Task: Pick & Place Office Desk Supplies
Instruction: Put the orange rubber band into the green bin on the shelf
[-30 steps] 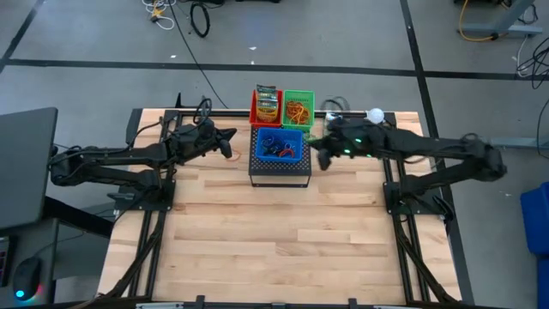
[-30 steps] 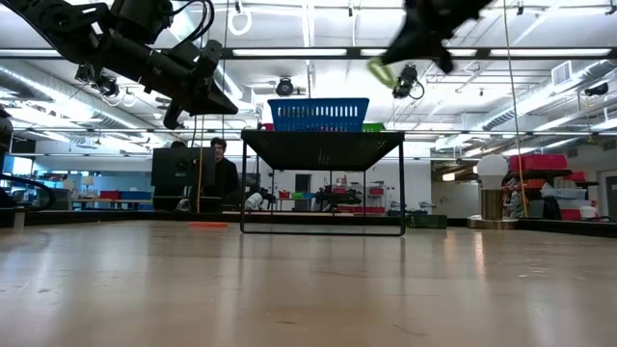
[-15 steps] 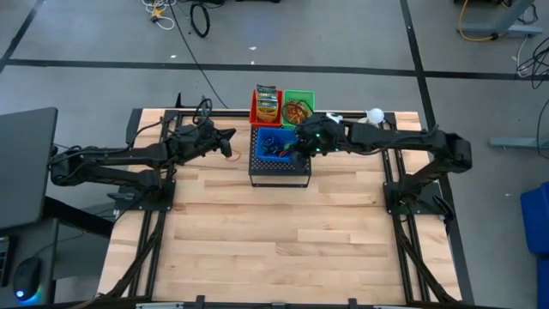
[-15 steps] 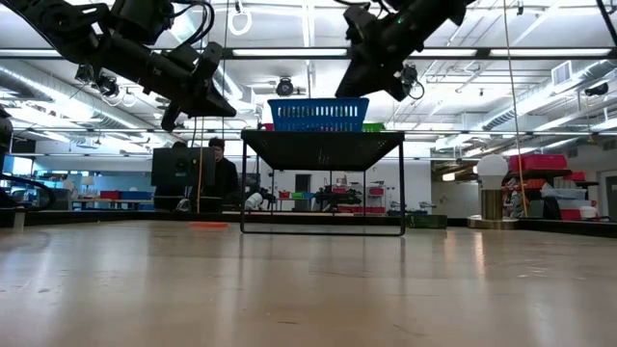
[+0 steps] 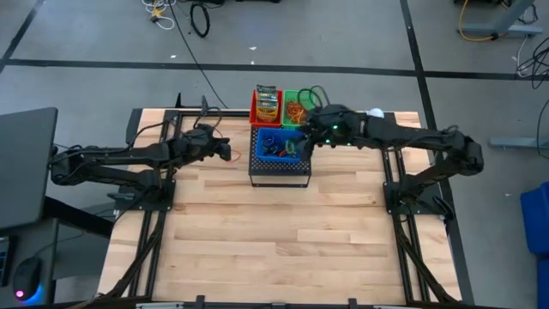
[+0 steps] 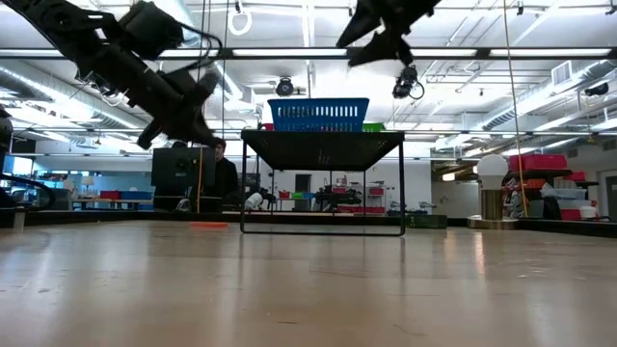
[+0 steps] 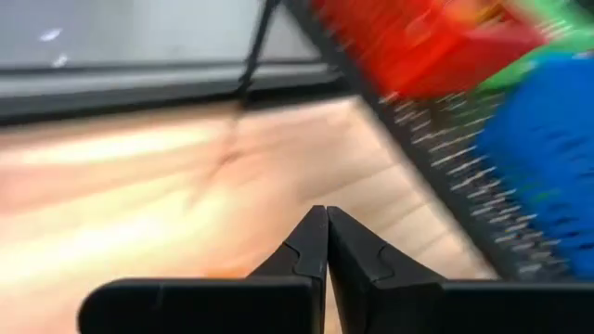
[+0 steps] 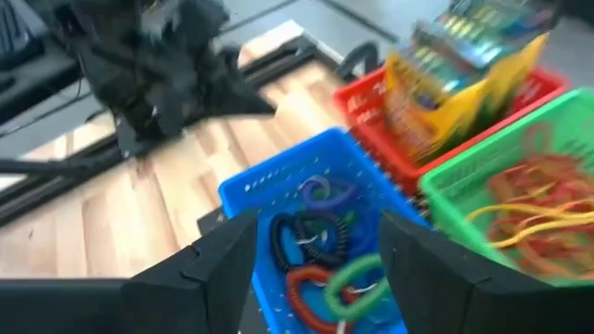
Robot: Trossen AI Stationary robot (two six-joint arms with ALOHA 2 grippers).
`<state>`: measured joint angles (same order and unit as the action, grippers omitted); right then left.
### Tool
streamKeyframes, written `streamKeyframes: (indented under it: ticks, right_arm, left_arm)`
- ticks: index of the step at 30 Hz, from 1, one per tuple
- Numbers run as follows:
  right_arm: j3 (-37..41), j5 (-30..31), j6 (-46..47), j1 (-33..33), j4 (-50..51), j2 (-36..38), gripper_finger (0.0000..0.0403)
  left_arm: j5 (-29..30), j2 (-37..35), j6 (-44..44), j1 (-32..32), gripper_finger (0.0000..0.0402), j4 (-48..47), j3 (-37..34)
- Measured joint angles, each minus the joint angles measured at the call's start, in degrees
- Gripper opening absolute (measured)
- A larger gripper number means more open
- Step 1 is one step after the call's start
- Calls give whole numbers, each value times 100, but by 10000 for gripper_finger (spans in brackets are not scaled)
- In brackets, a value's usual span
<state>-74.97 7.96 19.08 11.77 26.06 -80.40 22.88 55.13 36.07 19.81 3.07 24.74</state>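
Note:
My right gripper (image 8: 320, 269) hovers open over the blue basket (image 5: 276, 144), and nothing is between its fingers. In that basket lie coiled loops, among them a green one (image 8: 357, 281), a red one and a dark one. The blue basket stands on the black perforated box (image 5: 279, 174). Behind it, a green basket (image 5: 298, 107) holds rubber bands (image 8: 520, 218) and a red basket (image 5: 265, 106) holds a yellow pack. My left gripper (image 5: 225, 149) is shut and empty, left of the box and above the table. A small orange band (image 6: 208, 225) lies on the wood below it.
A white ball on a stand (image 5: 376, 113) sits at the far right, behind my right arm. The near half of the wooden table (image 5: 274, 240) is bare wood. A person (image 6: 224, 169) sits in the room beyond the far edge.
My right gripper has swung from right of the box toward the table's left, over the blue basket, and has opened. The green loop it carried has left its fingers. My left gripper has tipped downward and sunk a little, staying shut.

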Motion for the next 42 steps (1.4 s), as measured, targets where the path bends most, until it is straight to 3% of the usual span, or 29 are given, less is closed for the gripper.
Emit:
streamKeyframes:
  ticks: [5, 12, 17, 24, 28, 35, 42]
  right_arm:
    - [-7, 191, -52, 10, 159, 524, 190]
    - [-7, 271, 144, 6, 613, 970, 167]
    - [-5, 375, 119, 4, 656, 1059, 169]
    - [-1, 387, 72, 4, 680, 1086, 169]
    - [-1, 413, 46, 4, 678, 1086, 169]
    - [-1, 431, -8, 4, 677, 1086, 169]
    - [1, 436, -32, 4, 675, 1143, 169]
  left_arm:
    - [159, 411, 298, 51, 47, -980, 203]
    - [-265, 1644, 863, 314, 119, -1501, 627]
    - [-188, 2333, 1579, 517, 124, -1664, 755]
    - [-297, 2864, 1520, 575, 124, -1450, 762]
    - [-162, 3022, 1463, 570, 106, -1335, 769]
    - [-135, 3103, 844, 566, 11, -1244, 782]
    - [81, 2365, 857, 361, 4, -1557, 760]
